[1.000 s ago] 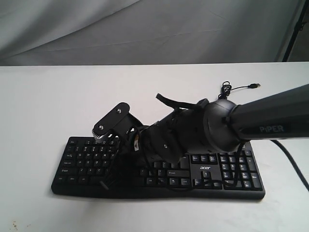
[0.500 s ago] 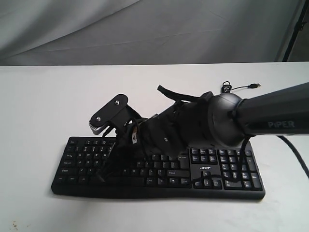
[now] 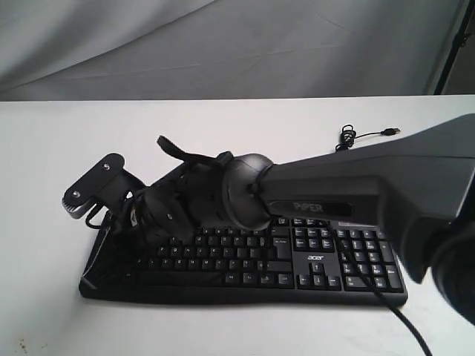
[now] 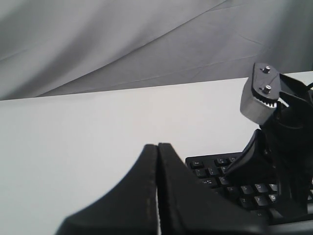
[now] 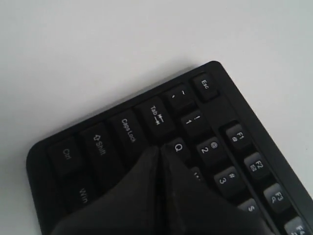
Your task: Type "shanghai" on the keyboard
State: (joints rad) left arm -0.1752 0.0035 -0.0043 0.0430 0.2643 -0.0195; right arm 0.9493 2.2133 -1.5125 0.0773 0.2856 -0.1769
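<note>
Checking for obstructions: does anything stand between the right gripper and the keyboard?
Nothing visible does. The shut right gripper has its tips right over the keyboard's left end, by Caps Lock and Q, with only keys beneath them. Whether they touch cannot be told.

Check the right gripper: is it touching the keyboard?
Cannot tell. The right wrist view shows the shut right gripper over the keyboard beside the Q key, its tip hiding any gap; in the exterior view the arm blocks it.
</note>
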